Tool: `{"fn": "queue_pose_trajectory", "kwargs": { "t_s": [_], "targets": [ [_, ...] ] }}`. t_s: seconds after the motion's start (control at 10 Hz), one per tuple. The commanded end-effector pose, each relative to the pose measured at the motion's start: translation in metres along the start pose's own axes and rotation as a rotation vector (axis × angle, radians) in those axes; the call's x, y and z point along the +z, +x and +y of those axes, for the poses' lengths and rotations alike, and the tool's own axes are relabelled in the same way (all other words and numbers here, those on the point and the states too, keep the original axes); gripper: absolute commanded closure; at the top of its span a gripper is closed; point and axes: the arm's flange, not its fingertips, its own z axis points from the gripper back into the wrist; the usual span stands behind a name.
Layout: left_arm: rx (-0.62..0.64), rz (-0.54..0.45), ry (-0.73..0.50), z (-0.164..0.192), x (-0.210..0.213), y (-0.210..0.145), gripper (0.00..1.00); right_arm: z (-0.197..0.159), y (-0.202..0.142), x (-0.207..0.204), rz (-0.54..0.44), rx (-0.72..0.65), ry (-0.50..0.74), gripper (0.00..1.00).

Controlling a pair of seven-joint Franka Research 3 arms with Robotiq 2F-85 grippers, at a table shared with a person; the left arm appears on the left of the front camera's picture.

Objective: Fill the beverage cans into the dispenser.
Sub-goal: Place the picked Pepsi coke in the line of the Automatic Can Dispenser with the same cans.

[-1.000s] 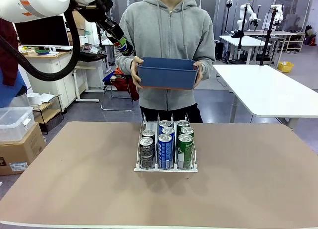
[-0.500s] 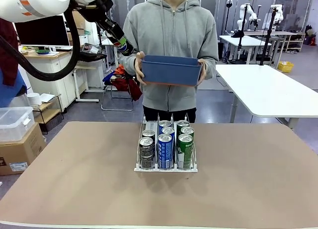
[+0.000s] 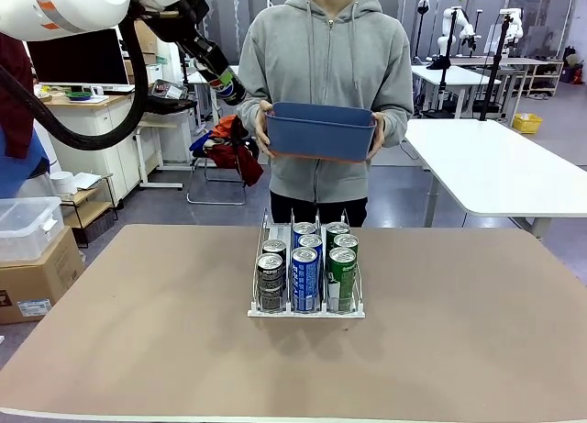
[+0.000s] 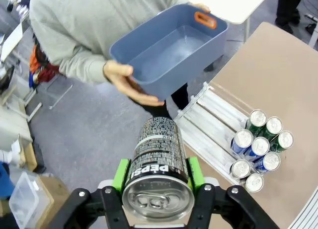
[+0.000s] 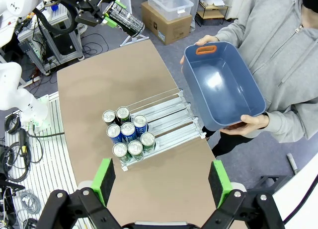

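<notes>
My left gripper [image 3: 226, 85] is raised high at the upper left, shut on a black beverage can [image 4: 158, 164] with white lettering, clamped between its green pads [image 4: 120, 173]. From the right wrist view that can [image 5: 123, 18] lies sideways above the table's far corner. The clear dispenser [image 3: 307, 306] stands at the table's middle with several cans in its lanes: dark ones [image 3: 271, 278] on the left, blue ones [image 3: 304, 274] in the middle, green ones [image 3: 341, 274] on the right. My right gripper [image 5: 161, 185] hangs open high up to the right of the dispenser [image 5: 171, 117].
A person at the far side holds an empty blue bin [image 3: 319, 131] with an orange handle [image 4: 204, 19] in both hands at chest height. The brown table [image 3: 138, 331] is bare around the rack. Boxes [image 3: 32, 258] stand on the floor to the left.
The person has stood up straighter and shifted the blue bin slightly right and up. My left gripper with the can has stayed put.
</notes>
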Motion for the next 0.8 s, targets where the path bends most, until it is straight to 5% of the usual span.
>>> {"fn": "queue_pose_trajectory", "kwargs": {
  "t_s": [0.0,0.3,0.7],
  "targets": [
    [0.098,0.167,0.045,-0.014,-0.006,-0.005,0.42,0.0,0.001,0.002,-0.004,-0.001,-0.002,0.0],
    [0.096,0.305,0.001,-0.023,-0.006,-0.016,0.42,0.0,0.001,0.002,-0.004,-0.001,-0.002,0.0],
    [0.015,0.335,-0.054,-0.061,0.028,-0.06,0.42,0.0,0.001,0.002,-0.004,-0.001,-0.002,0.0]
  ]
}}
